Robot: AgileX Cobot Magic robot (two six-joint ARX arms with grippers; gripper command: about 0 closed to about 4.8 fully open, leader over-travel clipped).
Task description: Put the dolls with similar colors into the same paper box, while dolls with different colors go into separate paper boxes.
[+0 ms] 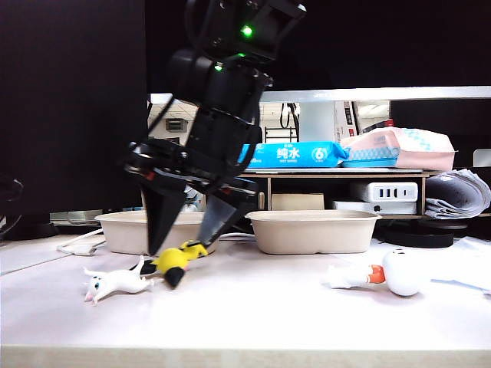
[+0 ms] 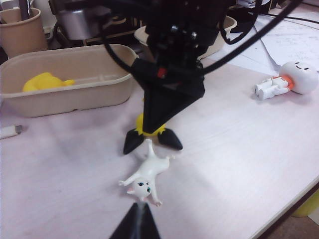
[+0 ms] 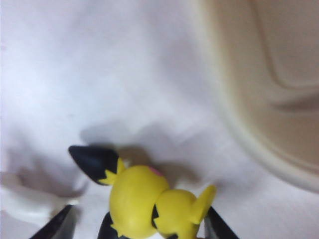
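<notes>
The yellow-and-black doll (image 1: 175,261) (image 3: 144,204) lies on its side on the table in front of the left paper box (image 1: 123,230) (image 2: 70,99). My right gripper (image 1: 182,245) (image 3: 138,221) has reached across and hangs over it, open, one finger on each side. A slim white animal doll (image 1: 115,284) (image 2: 144,177) lies just left of it. Inside the left box sits a yellow duck-like doll (image 2: 45,82). The white round-headed doll (image 1: 391,274) (image 2: 289,79) lies far right, before the second paper box (image 1: 311,230). My left gripper (image 2: 137,219) hovers shut at the far left, well away from the white animal.
A beige pen cup (image 2: 20,30) stands behind the left box. A white plug and cable (image 1: 77,245) lie left of that box. Behind the boxes a wooden shelf (image 1: 345,175) carries tissue packs and a charger. Papers lie at the far right.
</notes>
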